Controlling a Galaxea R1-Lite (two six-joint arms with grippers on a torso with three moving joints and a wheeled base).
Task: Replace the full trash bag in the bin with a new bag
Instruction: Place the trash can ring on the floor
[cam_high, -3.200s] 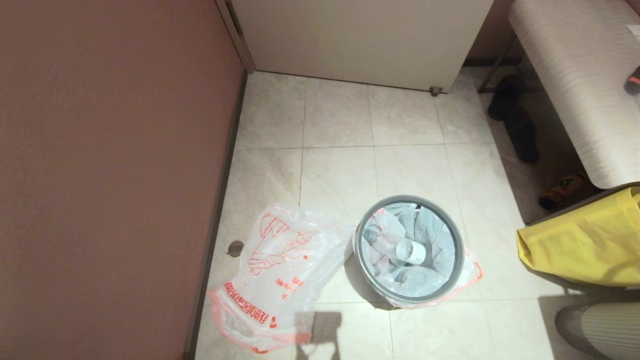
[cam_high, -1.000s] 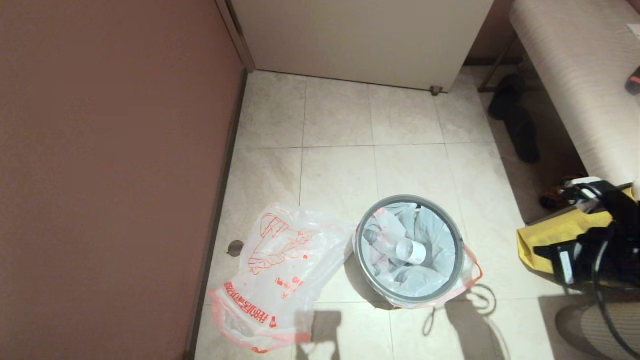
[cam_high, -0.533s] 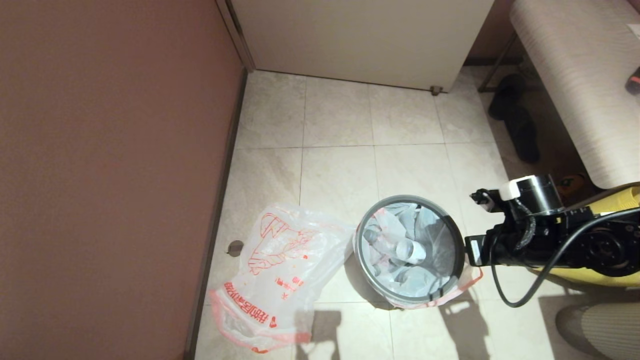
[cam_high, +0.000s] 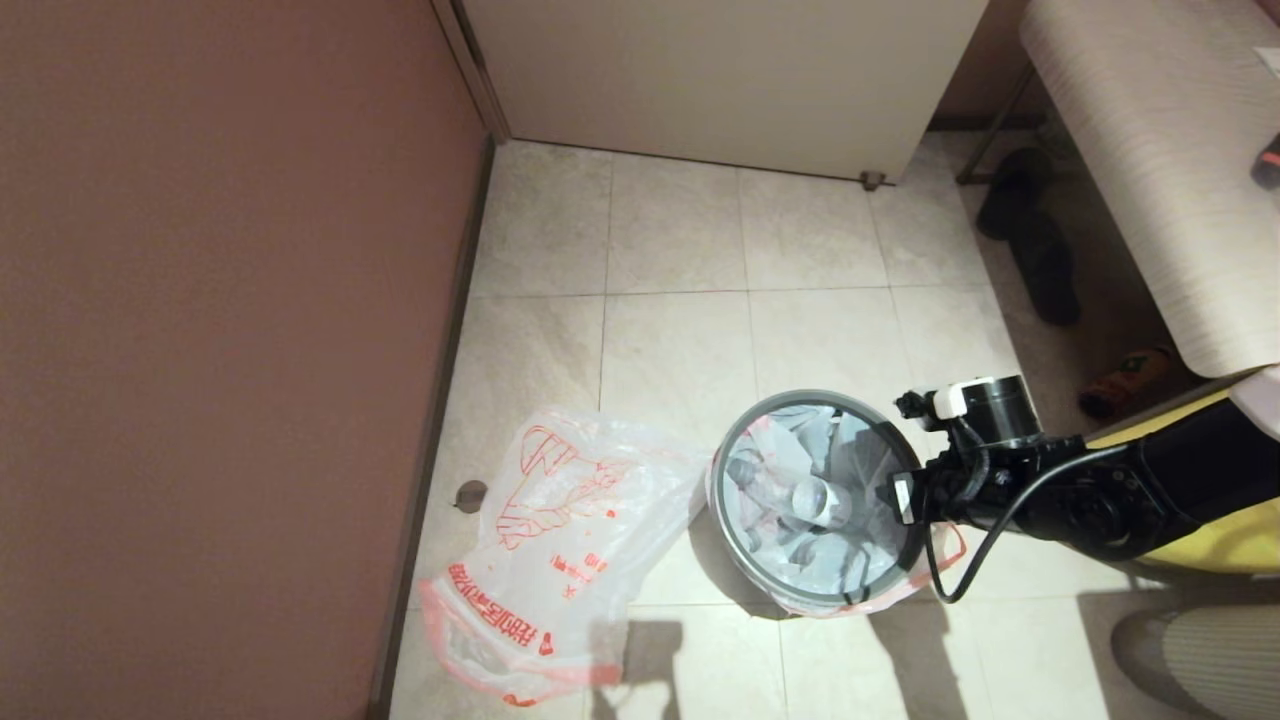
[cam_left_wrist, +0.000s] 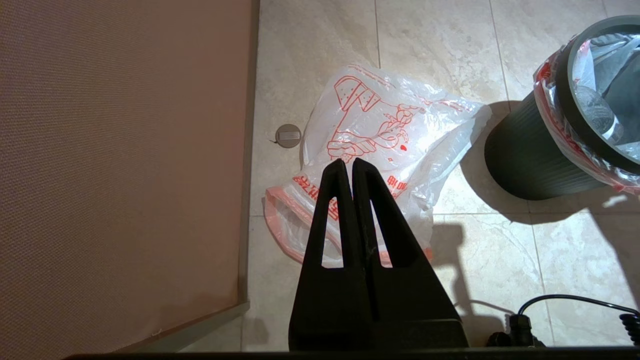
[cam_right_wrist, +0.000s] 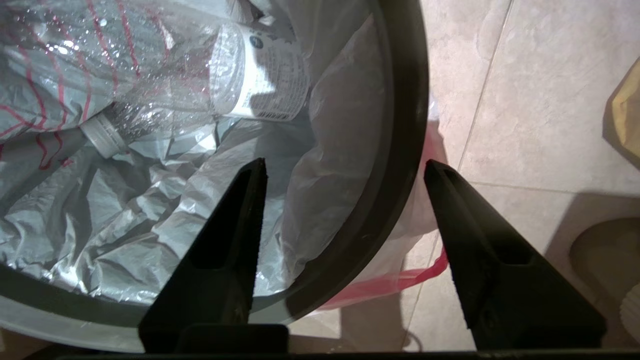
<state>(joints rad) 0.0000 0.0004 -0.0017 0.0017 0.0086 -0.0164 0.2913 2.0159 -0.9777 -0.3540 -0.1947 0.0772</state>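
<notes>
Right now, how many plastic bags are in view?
2. One printed bag lies flat on the floor left of the bin; another lines the bin. Others may be hidden.

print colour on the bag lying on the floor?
Red, a line drawing and characters on the new bag, which is translucent white; clearest in the left wrist view.

The right pincer (cam_high: 893, 497) hangs over the bin (cam_high: 800, 596) rim, on the side away from the new bag (cam_high: 560, 540).

My right gripper (cam_right_wrist: 345, 172) stands with fingers spread wide, arm reaching in from the right; my left gripper (cam_left_wrist: 348, 165) is closed.
</notes>
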